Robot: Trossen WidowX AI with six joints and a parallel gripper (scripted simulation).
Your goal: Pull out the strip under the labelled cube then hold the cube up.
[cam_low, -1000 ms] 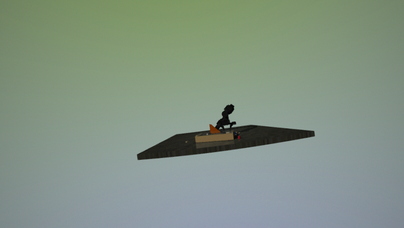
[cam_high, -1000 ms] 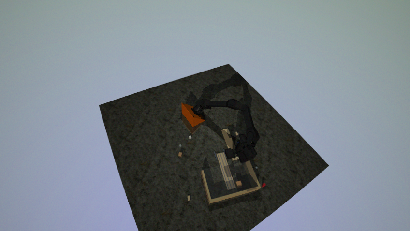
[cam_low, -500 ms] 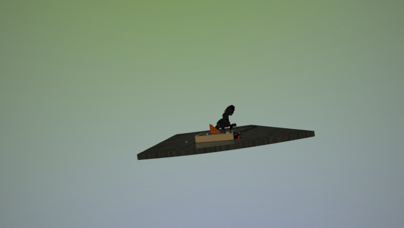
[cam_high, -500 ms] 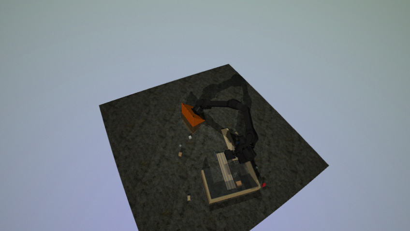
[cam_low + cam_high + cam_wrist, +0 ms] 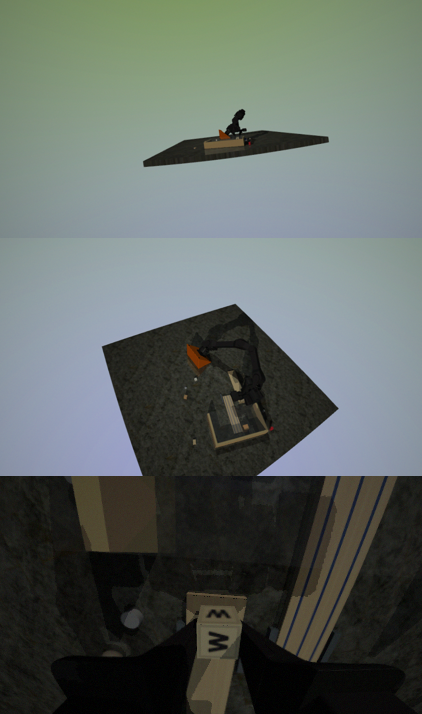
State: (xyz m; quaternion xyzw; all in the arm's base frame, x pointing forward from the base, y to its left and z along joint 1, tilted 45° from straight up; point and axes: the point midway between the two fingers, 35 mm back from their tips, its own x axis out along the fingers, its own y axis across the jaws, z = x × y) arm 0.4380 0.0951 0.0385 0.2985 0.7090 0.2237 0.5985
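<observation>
Cube (image 5: 218,635): small, pale, marked W on two faces; seated on the near end of a plain tan strip (image 5: 209,686), between the two dark fingers.
Gripper (image 5: 217,643): narrowed and closed on the cube's left and right faces.
Handling: judged light and rigid; flat, smooth sides may slip if gripped off-centre.
Hold point: opposite side faces, mid-height, above the strip.
Blue-lined strip (image 5: 336,561): lies to the right, apart from the cube; not to be disturbed.
Tray (image 5: 217,441): tan-walled, beneath the arm.
</observation>
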